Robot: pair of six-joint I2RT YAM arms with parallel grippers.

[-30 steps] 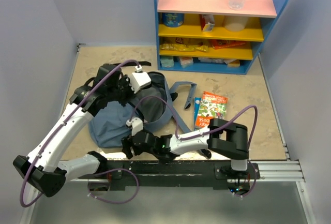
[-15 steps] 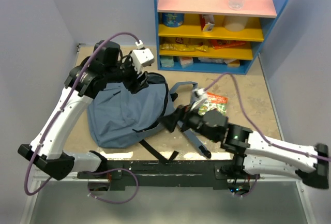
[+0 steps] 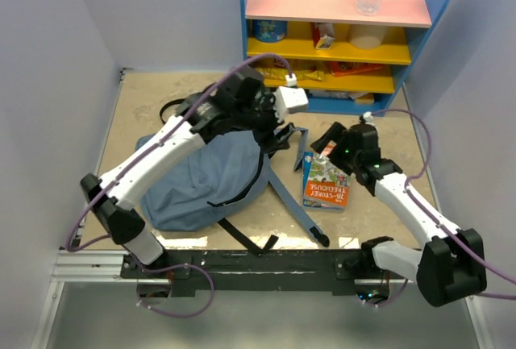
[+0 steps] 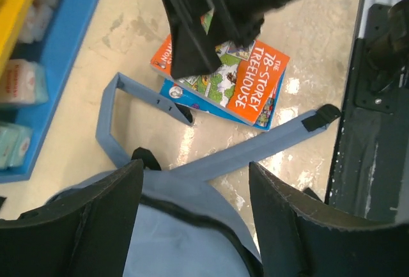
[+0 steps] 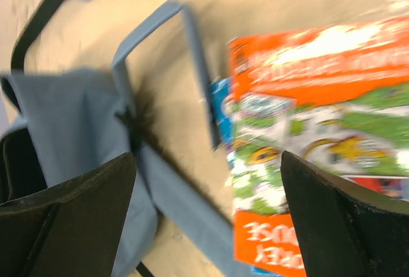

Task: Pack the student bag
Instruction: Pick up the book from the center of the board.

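Observation:
The student bag [image 3: 201, 192], soft and grey-blue, lies flat on the left of the table; its padded shoulder strap [image 3: 292, 204] trails toward the near edge. My left gripper [image 3: 276, 136] hovers over the bag's upper right corner, open, with nothing between its jaws. The left wrist view looks down past that gripper [image 4: 195, 169] onto the bag [image 4: 172, 238]. An orange picture book [image 3: 329, 184] lies on a blue book to the right of the bag. My right gripper [image 3: 329, 141] hangs open over the orange book's far end. In the right wrist view that gripper [image 5: 208, 158] is empty above the book [image 5: 307, 130] and strap [image 5: 185, 206].
A blue shelf unit [image 3: 322, 103] with yellow and pink boards stands at the back, holding packets, cartons and bottles. Grey walls close in the left and right sides. The black mounting rail [image 3: 266, 260] runs along the near edge. A second strap loop [image 3: 300, 133] lies between the bag and the books.
The left gripper opened and moved right, off the bag's top to its right corner. The right arm swung from the bag's near side out to the books, its gripper opening. The bag settled flat.

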